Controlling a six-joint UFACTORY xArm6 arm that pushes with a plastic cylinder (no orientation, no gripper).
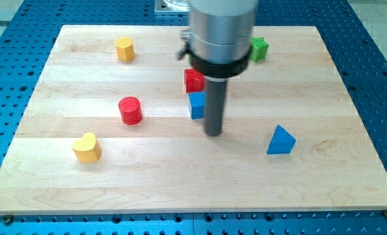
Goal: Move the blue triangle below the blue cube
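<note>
The blue triangle (280,141) lies on the wooden board toward the view's lower right. The blue cube (196,105) stands near the board's middle, partly hidden by my rod on its right side. My tip (213,134) rests on the board just right of and slightly below the blue cube, about a hand's width to the left of the blue triangle and not touching it.
A red block (193,80) sits right above the blue cube. A red cylinder (130,110) is at centre left, a yellow heart (87,147) at lower left, a yellow hexagon (124,49) at upper left, a green block (260,49) at upper right beside my arm's body.
</note>
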